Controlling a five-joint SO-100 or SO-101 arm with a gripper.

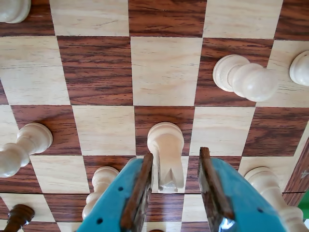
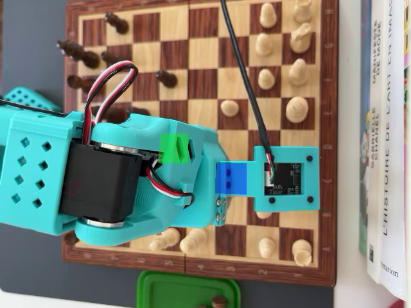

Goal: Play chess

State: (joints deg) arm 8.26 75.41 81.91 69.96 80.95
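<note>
In the wrist view my gripper [image 1: 176,155] is open, its turquoise jaws lined with brown pads. A tall white piece with a notched top [image 1: 165,150] stands between the fingers. It is close against the left pad [image 1: 141,188], with a gap to the right pad [image 1: 210,186]. The wooden chessboard [image 1: 164,67] fills the view. In the overhead view the turquoise arm [image 2: 128,179] and its camera mount [image 2: 286,178] cover the middle of the chessboard [image 2: 202,83], hiding the gripper and that piece.
White pieces stand nearby: one ahead to the right [image 1: 246,77], one left [image 1: 21,147], one at lower left [image 1: 99,186], one at lower right [image 1: 270,188]. Dark pieces [image 2: 93,58] cluster at the overhead view's upper left. A green container [image 2: 186,290] sits below the board and books [image 2: 385,128] lie to the right.
</note>
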